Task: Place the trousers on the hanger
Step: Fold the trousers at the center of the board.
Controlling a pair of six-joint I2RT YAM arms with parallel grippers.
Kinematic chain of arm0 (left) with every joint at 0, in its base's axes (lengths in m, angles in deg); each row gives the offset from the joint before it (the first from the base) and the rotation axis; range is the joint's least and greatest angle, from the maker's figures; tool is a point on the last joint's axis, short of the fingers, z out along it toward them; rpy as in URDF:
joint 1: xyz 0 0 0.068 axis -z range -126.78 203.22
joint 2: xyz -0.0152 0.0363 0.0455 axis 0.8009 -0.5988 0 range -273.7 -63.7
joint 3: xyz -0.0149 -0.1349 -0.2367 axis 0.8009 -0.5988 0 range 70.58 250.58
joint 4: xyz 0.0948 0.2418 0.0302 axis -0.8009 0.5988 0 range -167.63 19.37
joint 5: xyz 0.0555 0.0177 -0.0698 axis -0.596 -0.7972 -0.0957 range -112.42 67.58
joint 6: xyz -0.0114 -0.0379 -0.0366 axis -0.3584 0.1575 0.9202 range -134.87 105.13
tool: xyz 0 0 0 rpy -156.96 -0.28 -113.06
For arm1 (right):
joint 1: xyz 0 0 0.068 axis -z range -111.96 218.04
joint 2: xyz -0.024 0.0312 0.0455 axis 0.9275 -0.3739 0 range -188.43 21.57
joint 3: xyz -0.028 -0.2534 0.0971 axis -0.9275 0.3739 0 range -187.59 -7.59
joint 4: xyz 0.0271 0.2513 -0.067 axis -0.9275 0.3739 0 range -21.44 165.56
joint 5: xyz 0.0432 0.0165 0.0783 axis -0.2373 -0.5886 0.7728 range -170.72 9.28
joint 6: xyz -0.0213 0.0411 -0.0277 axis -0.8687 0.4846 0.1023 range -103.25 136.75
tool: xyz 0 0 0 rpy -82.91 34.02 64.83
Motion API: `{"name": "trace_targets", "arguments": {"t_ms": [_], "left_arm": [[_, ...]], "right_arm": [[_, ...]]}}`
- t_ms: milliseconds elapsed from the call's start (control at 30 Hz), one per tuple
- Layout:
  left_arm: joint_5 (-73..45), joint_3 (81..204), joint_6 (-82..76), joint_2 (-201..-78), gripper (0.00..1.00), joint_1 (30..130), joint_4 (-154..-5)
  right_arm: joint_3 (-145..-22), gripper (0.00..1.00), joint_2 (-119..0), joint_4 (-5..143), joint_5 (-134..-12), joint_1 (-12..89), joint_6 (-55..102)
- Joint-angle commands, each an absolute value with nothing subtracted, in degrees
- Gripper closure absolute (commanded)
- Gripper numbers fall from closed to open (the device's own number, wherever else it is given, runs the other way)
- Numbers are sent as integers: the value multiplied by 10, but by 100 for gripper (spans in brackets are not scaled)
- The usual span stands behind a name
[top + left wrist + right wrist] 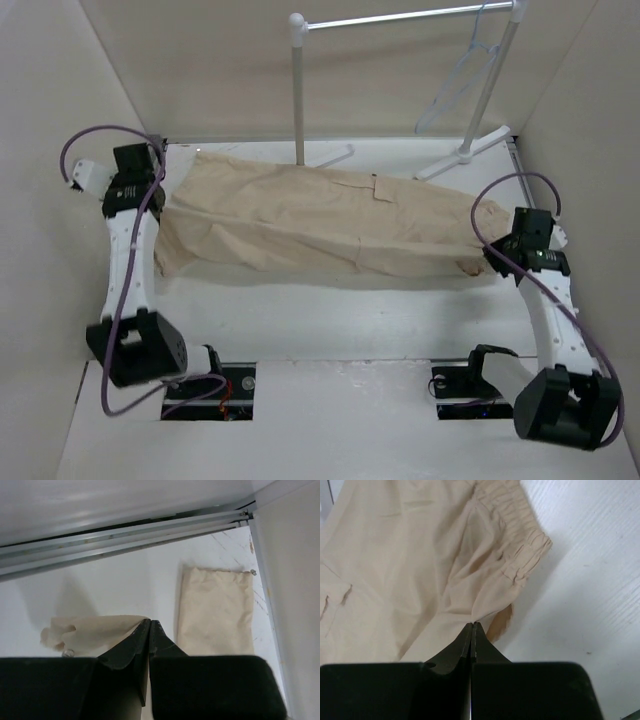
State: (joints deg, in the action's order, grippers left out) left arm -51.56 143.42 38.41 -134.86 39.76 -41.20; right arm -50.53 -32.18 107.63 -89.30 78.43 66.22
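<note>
The beige trousers (310, 220) stretch across the table between both arms, with a shadow beneath their near edge. My left gripper (163, 203) is at their left end. In the left wrist view it (150, 622) is shut, with a cloth edge (95, 632) pinched at its tips; another leg end (215, 612) lies flat on the table beyond. My right gripper (492, 258) is shut on the fabric (420, 555) just below the elastic waistband (520, 555), with the pinch at the tips (473, 625). The pale hanger (462, 78) hangs from the rack rail at the back right.
A white garment rack stands at the back: post (298, 90), metal rail (400, 18) and angled foot (470, 150). White walls close in on both sides, and a metal track (125, 535) runs along the table's far edge.
</note>
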Motion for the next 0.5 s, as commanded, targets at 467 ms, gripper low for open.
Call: {"name": "trace_targets", "arguments": {"t_ms": [467], "left_arm": [[-504, 2093, 298, -1983, 99, 442, -523]], "right_arm": [[-984, 100, -847, 1024, -899, 801, 656]]}}
